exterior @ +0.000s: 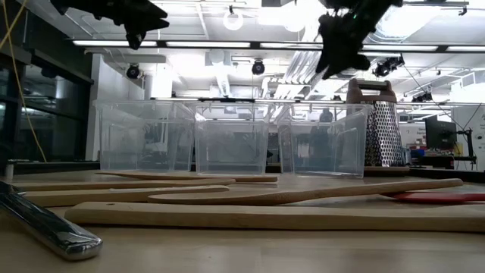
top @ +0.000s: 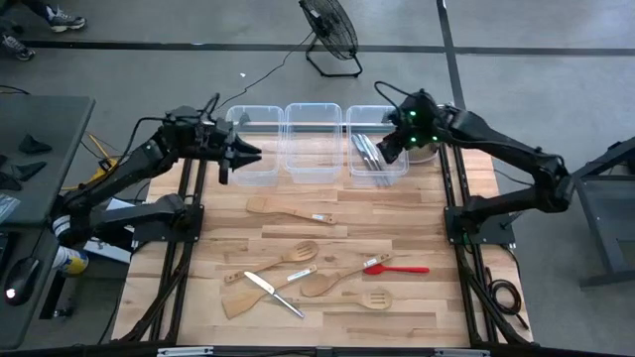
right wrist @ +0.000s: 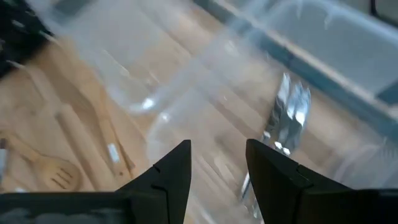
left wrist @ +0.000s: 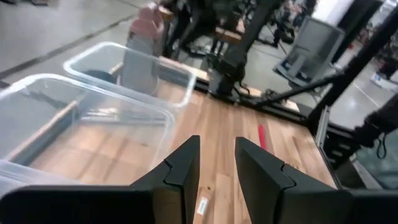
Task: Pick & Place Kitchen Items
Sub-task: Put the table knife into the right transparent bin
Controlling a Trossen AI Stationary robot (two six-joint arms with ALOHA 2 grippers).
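Observation:
Pale wooden spoons and spatulas lie flat on the table: a spatula (top: 288, 209), a spoon (top: 290, 255), a slotted spatula (top: 363, 297). Among them lie a silver knife (top: 274, 293) and a red spatula (top: 400, 268). Silver metal utensils (right wrist: 289, 115) lie in the right clear tub (top: 377, 149). My right gripper (right wrist: 217, 146) hangs open above this tub, slanting down, with nothing between its fingers. My left gripper (left wrist: 217, 140) hovers nearly level over the left tub (top: 253, 149), its fingers a little apart and empty.
The middle tub (top: 315, 141) stands between the other two along the far edge. A metal box grater (exterior: 377, 125) stands upright beside the right tub, partly under my right arm. Bare wood shows between the tubs and the loose utensils.

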